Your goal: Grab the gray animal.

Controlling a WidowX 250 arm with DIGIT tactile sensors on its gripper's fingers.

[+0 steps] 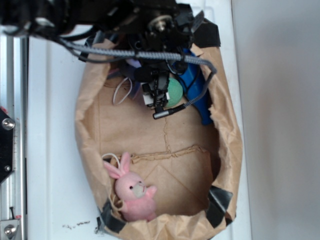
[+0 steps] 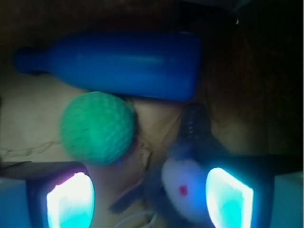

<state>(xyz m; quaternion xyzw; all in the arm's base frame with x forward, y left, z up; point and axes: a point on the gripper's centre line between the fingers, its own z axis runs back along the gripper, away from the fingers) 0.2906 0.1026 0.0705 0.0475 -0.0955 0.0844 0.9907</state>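
Note:
The gray animal (image 2: 183, 190) lies on the bag floor between my fingers in the wrist view, its white face and one red cheek dot close to the right finger (image 2: 229, 197). My gripper (image 2: 149, 197) is open around it, with a wide gap on the left side. In the exterior view the gripper (image 1: 156, 99) reaches down into the top end of the brown paper bag (image 1: 165, 145) and hides the toy's body. Only a white string loop (image 1: 122, 91) shows beside it.
A green ball (image 2: 97, 128) and a blue bottle (image 2: 128, 64) lie just beyond the fingers; both also show in the exterior view, ball (image 1: 175, 92) and bottle (image 1: 196, 85). A pink bunny plush (image 1: 134, 192) rests at the bag's near end.

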